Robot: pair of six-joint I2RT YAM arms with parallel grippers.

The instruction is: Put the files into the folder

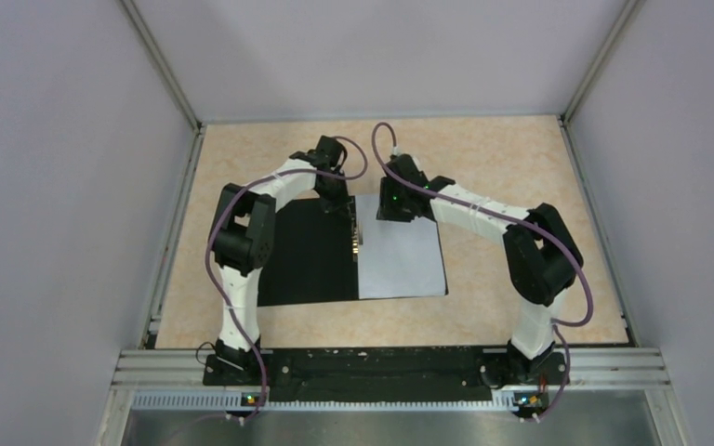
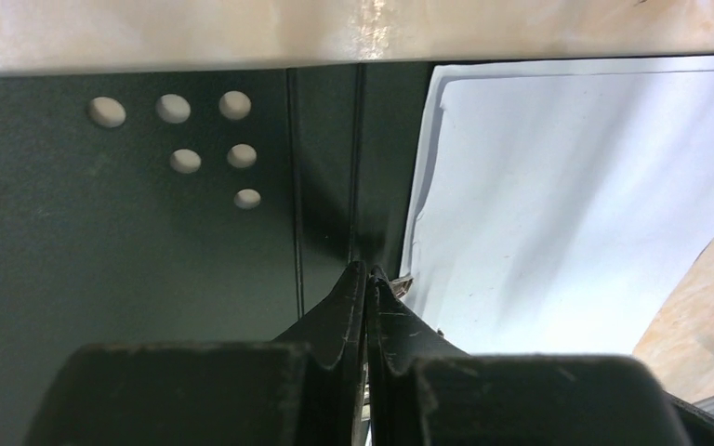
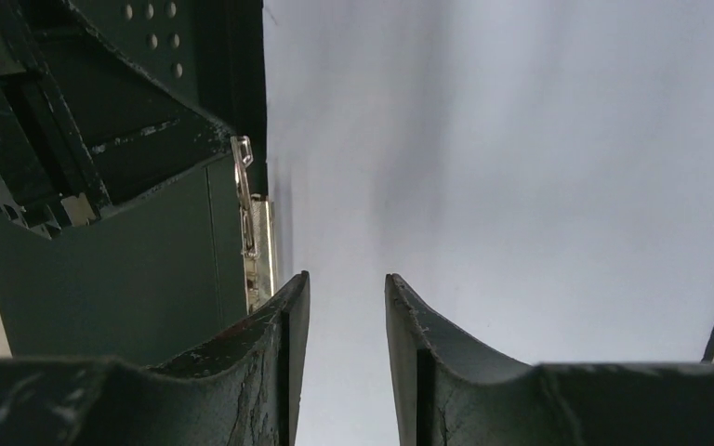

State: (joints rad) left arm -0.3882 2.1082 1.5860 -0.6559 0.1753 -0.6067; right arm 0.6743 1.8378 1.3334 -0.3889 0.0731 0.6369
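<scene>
The folder (image 1: 305,253) is lying open and flat on the tan table (image 1: 521,167), black inside facing up. The files (image 1: 402,258) are lying as a white stack on the folder half that is on the right gripper's side. They are covering that half, with one long edge running just beside the metal spine clip (image 1: 357,240).

The left gripper (image 1: 339,200) is pointing down at the far end of the spine. In its wrist view the left gripper (image 2: 367,275) is showing both fingers pressed together, tips resting on the spine crease of the folder (image 2: 149,242). A sliver of metal is peeking out just to the right of the tips; whether the fingers are pinching it is not clear. The files (image 2: 567,204) are lying to the right of these fingers, their near edge slightly curled. A cluster of round punched holes (image 2: 186,160) is sitting ahead and to the left of the fingers.

The right gripper (image 1: 397,200) is hanging over the far edge of the paper. Its own camera is showing the right gripper (image 3: 346,283) with fingers apart and nothing between them, the files (image 3: 521,167) spreading ahead and beneath. The spine clip (image 3: 253,232) is lying just beside its left finger, and the black cover (image 3: 130,269) is lying beyond that.
</scene>
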